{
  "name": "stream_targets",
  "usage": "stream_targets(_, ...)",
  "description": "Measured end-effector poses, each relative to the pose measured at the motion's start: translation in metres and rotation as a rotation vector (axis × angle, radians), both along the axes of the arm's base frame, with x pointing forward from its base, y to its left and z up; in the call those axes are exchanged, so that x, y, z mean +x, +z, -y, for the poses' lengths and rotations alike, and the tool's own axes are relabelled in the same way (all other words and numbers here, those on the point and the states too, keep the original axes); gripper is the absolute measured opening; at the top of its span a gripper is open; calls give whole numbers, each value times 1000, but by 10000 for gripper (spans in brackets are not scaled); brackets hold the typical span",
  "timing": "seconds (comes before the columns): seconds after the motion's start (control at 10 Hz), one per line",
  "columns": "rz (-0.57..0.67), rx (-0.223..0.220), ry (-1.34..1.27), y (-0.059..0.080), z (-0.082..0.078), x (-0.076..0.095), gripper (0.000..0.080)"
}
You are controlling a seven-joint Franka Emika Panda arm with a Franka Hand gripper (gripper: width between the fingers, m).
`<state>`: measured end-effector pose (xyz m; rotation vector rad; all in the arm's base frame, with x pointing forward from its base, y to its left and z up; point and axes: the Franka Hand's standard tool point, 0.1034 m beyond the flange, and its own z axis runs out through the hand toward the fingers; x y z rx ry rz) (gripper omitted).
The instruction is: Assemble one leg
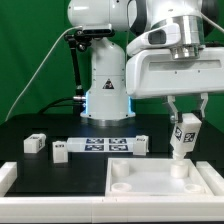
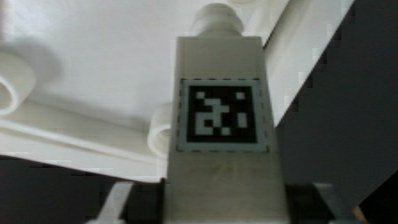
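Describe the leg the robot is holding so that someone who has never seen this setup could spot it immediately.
Find the large white panel at the front of the black table. Above its far socket on the exterior view's right, the gripper holds the leg upright, tag showing. The other small white blocks sit on the table.

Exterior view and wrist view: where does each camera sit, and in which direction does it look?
Exterior view: it sits off the arm and faces the robot base across the table. It shows the arm, and the gripper holding the leg above the panel.
Wrist view: it sits on the wrist and looks along the held leg toward the panel. Of the robot, only the gripper shows.
Shared: the leg, its tag and the panel.
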<state>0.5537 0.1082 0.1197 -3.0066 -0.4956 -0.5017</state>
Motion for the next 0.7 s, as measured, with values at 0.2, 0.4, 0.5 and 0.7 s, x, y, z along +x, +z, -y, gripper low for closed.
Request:
stream_targets(0.2,95,19,-13,-5,5,2,291)
stream_targets(0.4,124,19,-29,2,18,12,291)
stream_targets(0.5,124,18,-28,6,18,22,291)
stream_targets(0.7,139,14,-15,10,20,40,292)
